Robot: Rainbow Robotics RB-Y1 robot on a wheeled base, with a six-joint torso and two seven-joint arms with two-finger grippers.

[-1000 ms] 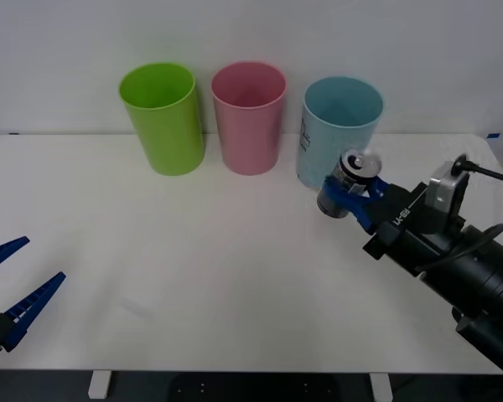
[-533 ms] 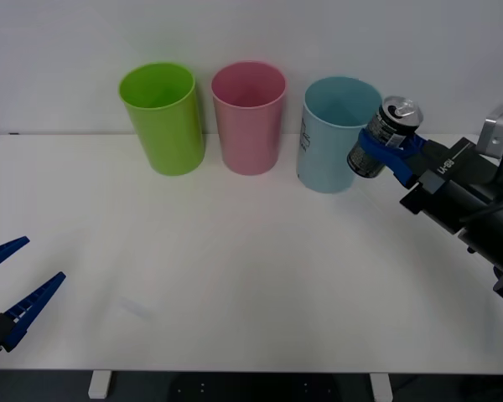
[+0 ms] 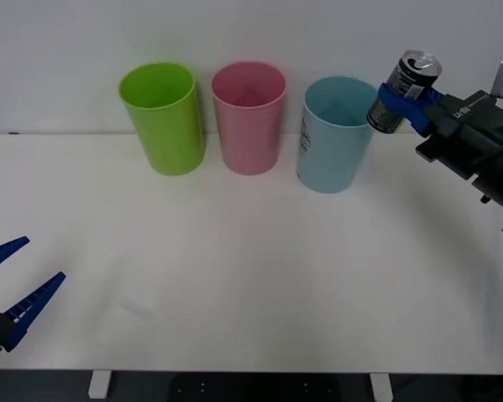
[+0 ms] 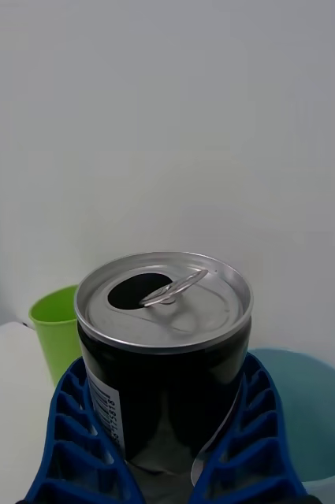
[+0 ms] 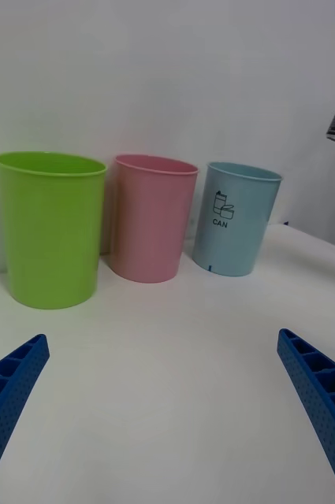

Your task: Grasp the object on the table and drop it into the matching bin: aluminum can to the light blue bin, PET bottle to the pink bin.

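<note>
Three bins stand in a row across upper centre of front view: lime green bin (image 3: 163,118), pink bin (image 3: 249,116), light blue bin (image 3: 339,132). Narrow gaps between them. All three mouths open, unobstructed from above. Table (image 3: 235,285) bare below the row; lower and centre frame passable. Left gripper (image 3: 13,286) sits lower left, fingers spread.

high front view, wrist views share bins (image 5: 151,216)

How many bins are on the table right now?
3, in a row along the table's far edge: the lime green bin toward the robot's left, the pink bin in the middle, the light blue bin toward its right. None looks hidden.
</note>
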